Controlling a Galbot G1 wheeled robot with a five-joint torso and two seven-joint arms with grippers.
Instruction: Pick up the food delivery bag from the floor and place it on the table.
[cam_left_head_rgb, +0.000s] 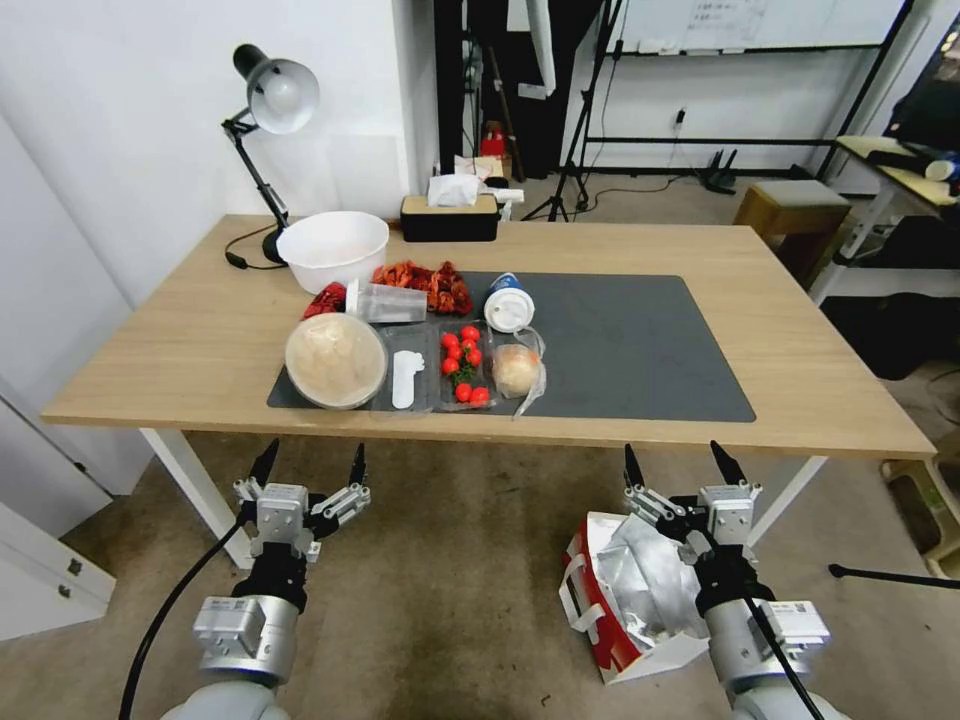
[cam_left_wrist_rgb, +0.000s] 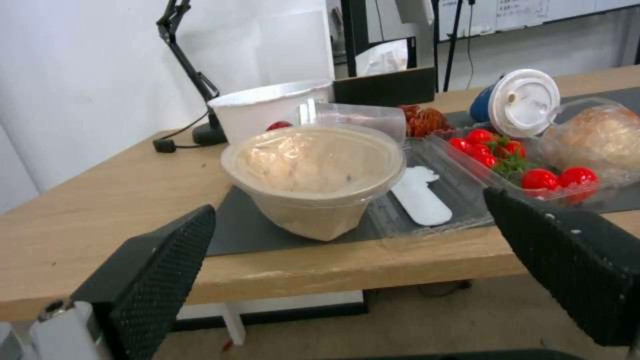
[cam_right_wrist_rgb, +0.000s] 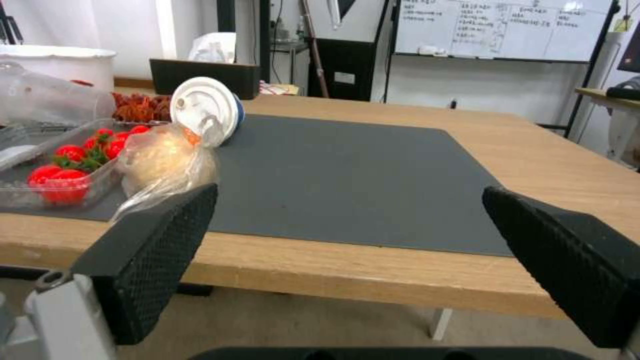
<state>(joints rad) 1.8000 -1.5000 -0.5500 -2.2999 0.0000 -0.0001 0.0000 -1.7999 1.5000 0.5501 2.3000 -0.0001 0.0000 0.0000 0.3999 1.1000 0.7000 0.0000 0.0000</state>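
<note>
The food delivery bag (cam_left_head_rgb: 618, 592), red and white with silver foil showing at its open top, stands tilted on the floor (cam_left_head_rgb: 450, 590) at the lower right. My right gripper (cam_left_head_rgb: 677, 462) hovers open just above and beyond the bag, partly covering it, short of the table's near edge. To the left, my left gripper (cam_left_head_rgb: 313, 462) is open over bare carpet. The table (cam_left_head_rgb: 190, 340) with its dark grey mat (cam_left_head_rgb: 620, 350) lies ahead. The left wrist view has the left gripper (cam_left_wrist_rgb: 347, 205) open and facing the table edge (cam_left_wrist_rgb: 287, 272). In the right wrist view the right gripper (cam_right_wrist_rgb: 350, 192) is open before the mat (cam_right_wrist_rgb: 347, 175).
On the mat's left half sit a covered bowl (cam_left_head_rgb: 335, 360), a tray of tomatoes (cam_left_head_rgb: 464, 365), a bagged bun (cam_left_head_rgb: 516, 369), a lidded cup (cam_left_head_rgb: 508, 303) and crayfish (cam_left_head_rgb: 425, 283). Behind are a white bowl (cam_left_head_rgb: 333, 247), a lamp (cam_left_head_rgb: 268, 120) and a tissue box (cam_left_head_rgb: 450, 215). White table legs (cam_left_head_rgb: 195, 485) flank the grippers.
</note>
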